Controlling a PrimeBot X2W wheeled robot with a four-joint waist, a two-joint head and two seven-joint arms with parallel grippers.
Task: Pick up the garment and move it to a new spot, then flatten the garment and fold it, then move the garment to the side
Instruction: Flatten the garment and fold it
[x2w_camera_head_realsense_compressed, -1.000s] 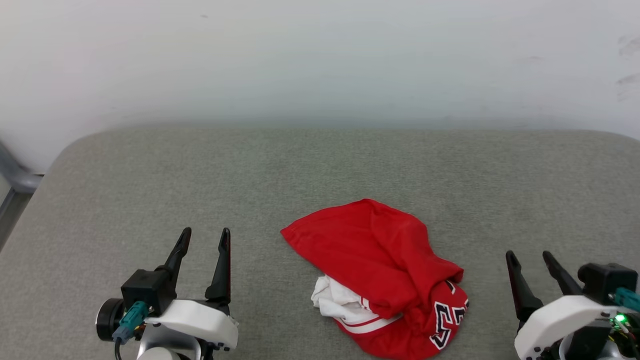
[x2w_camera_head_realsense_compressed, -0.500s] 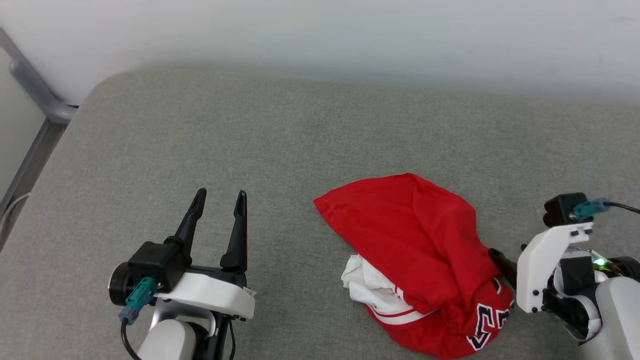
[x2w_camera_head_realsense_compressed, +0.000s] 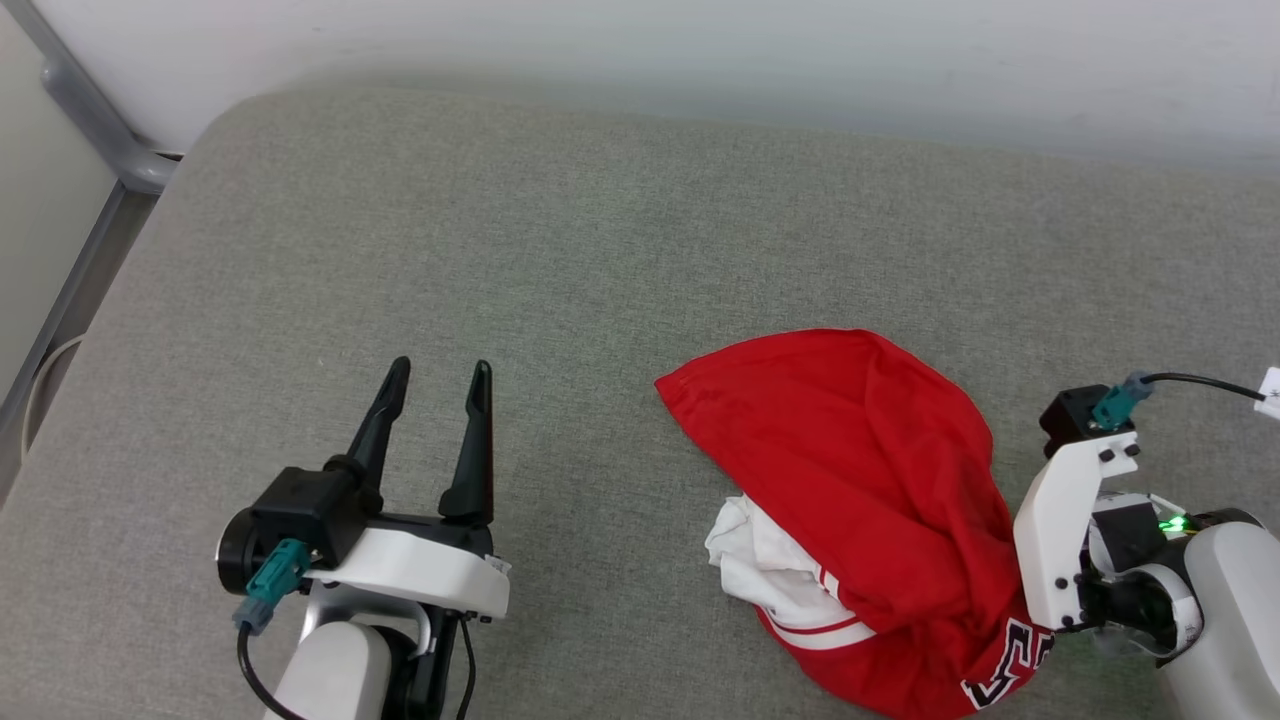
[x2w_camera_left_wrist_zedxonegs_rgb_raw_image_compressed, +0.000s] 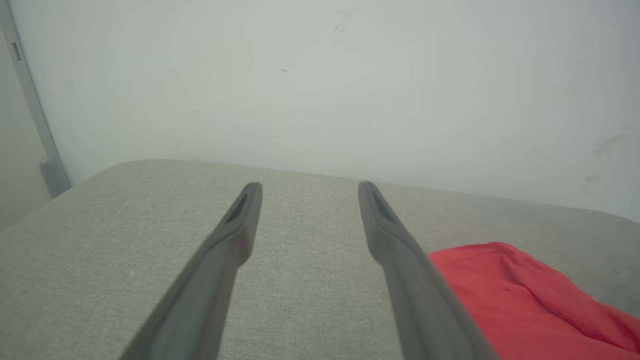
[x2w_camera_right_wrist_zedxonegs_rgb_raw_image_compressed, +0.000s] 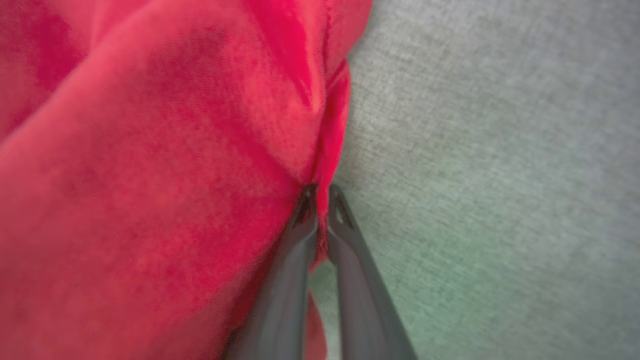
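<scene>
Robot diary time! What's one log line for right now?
step: grab garment | right fingers: shut on its red fold | left fingers: open, empty | garment: crumpled on grey cushion

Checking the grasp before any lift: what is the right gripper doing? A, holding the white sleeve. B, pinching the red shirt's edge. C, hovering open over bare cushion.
B: the right gripper is closed on a red fold at the edge of the garment, by the right wrist view.

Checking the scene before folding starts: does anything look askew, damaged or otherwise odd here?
The garment lies crumpled in a heap on the grey cushion, a white sleeve bunched out from under it and its lettering partly hidden. The right gripper pinches a fold at its edge. No tear or stain shows.
</scene>
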